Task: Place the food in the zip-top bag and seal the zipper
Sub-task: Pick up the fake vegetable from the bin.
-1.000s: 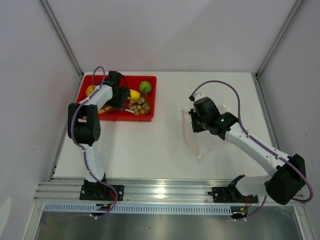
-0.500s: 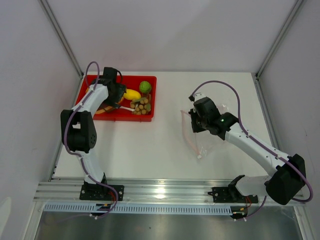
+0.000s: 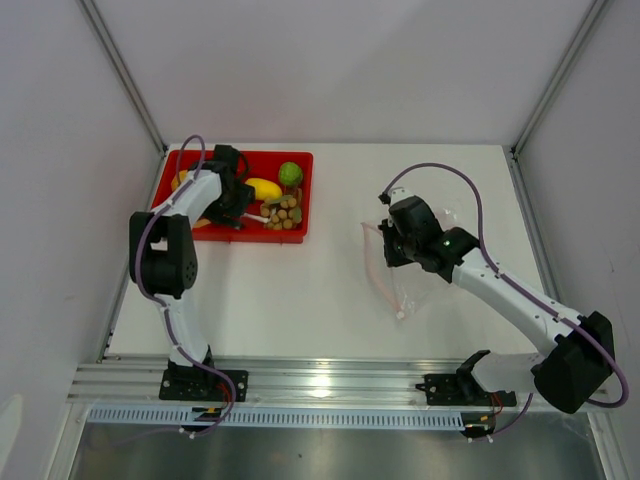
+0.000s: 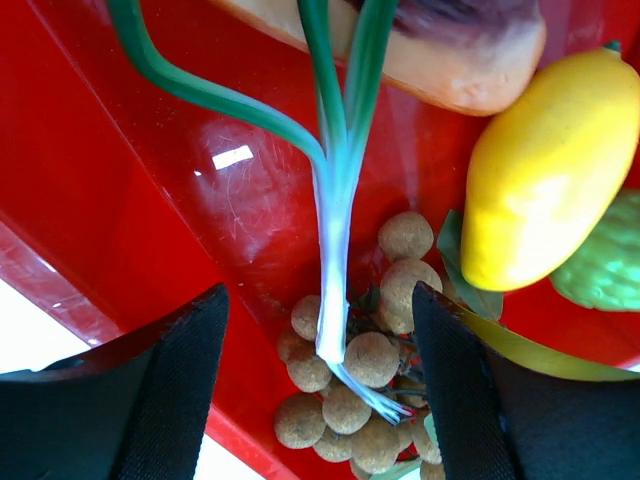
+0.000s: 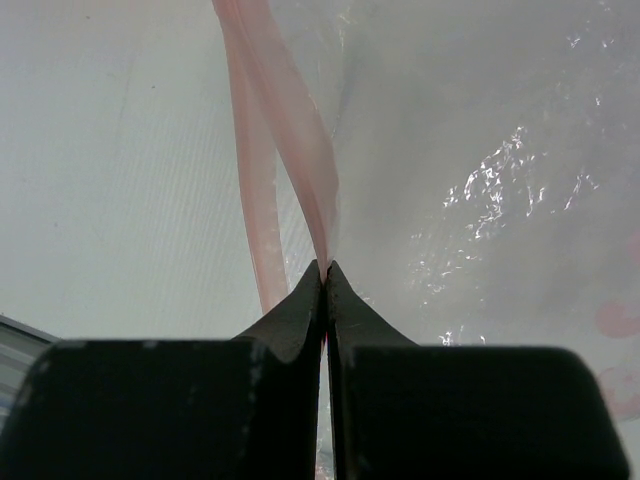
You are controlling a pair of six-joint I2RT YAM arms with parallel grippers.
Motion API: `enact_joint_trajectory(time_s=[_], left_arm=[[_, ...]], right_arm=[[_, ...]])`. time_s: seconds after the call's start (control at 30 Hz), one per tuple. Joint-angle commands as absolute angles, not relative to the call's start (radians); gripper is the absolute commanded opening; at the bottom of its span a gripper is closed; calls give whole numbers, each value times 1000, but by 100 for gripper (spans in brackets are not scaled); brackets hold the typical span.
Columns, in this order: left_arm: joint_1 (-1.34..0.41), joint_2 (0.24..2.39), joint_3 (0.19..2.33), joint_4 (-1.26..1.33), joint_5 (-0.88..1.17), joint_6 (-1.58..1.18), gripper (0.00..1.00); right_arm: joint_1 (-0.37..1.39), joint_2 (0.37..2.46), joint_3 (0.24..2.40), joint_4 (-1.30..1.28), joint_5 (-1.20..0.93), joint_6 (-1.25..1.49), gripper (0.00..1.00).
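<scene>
1. The tray (image 3: 305,200) sits at the far left corner of the table (image 3: 320,290) and holds all the food.
2. The left gripper (image 3: 242,207) hangs over the middle of the tray, its fingers spread wide and holding nothing.
3. In the left wrist view, the left gripper (image 4: 318,300) straddles the scallion (image 4: 335,200). The pale stalk runs between the two fingers (image 4: 180,400) and touches neither.
4. The scallion's white root end lies on top of the nuts (image 4: 370,360), which are piled at the tray's near right part.
5. The mango (image 4: 545,180) lies just beside the nuts, and the lime (image 4: 610,260) lies past it, toward the tray's far right corner.
6. The scallion's green leaves lie across an orange piece.
7. The bag (image 3: 425,275) is on the right half of the table, well apart from the tray, with its mouth facing left.
8. The zipper (image 3: 385,285) runs along that mouth edge, from far to near.
9. The right gripper (image 3: 388,245) is partway along the zipper.
10. The right wrist view shows the right gripper (image 5: 325,268) pressed together on the zipper (image 5: 290,130), with the strip's two pink layers parting just beyond the fingertips.
</scene>
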State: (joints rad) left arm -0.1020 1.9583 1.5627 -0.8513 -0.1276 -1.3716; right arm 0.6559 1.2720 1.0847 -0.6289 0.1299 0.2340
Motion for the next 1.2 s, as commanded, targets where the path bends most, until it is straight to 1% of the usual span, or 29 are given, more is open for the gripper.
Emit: enact_joint_trajectory(time_s=[0.0, 0.2, 0.23, 0.3, 0.33, 0.4, 0.43, 0.5, 0.53, 0.57, 0.67, 0.87, 1.1, 1.17], left_arm=[[-95, 1970, 1562, -838, -118, -1414, 75], [-95, 2031, 1649, -828, -101, -1376, 66], [-95, 2036, 1655, -830, -100, -1371, 56], [-95, 2043, 1652, -822, -89, -1364, 43], [-95, 2043, 1645, -807, -86, -1361, 35], [-95, 2040, 1638, -795, -74, -1344, 28], [-94, 2040, 1637, -789, -71, -1338, 21], [-91, 2037, 1637, -779, -55, -1321, 14], [-91, 2034, 1632, -778, -52, -1316, 2], [-89, 2030, 1629, -778, -52, -1310, 1], [-87, 1987, 1608, -781, -61, -1296, 0], [-87, 1806, 1533, -816, -77, -1270, 0], [-89, 1502, 1301, -816, -61, -1258, 0], [-92, 1404, 1218, -799, -29, -1238, 1]], right_arm=[[652, 1247, 1078, -600, 123, 236, 0], [652, 1238, 1080, -607, 132, 232, 0], [652, 1236, 1080, -607, 132, 232, 0], [652, 1233, 1081, -611, 135, 232, 0], [652, 1230, 1081, -612, 135, 232, 0], [652, 1229, 1081, -612, 138, 232, 0], [652, 1229, 1081, -612, 138, 233, 0], [653, 1230, 1086, -614, 140, 236, 0], [652, 1230, 1086, -617, 140, 239, 0], [652, 1229, 1089, -618, 141, 238, 0], [652, 1224, 1097, -624, 143, 244, 0], [650, 1209, 1118, -649, 152, 255, 0], [646, 1210, 1158, -675, 152, 270, 0], [643, 1215, 1178, -689, 155, 267, 0]])
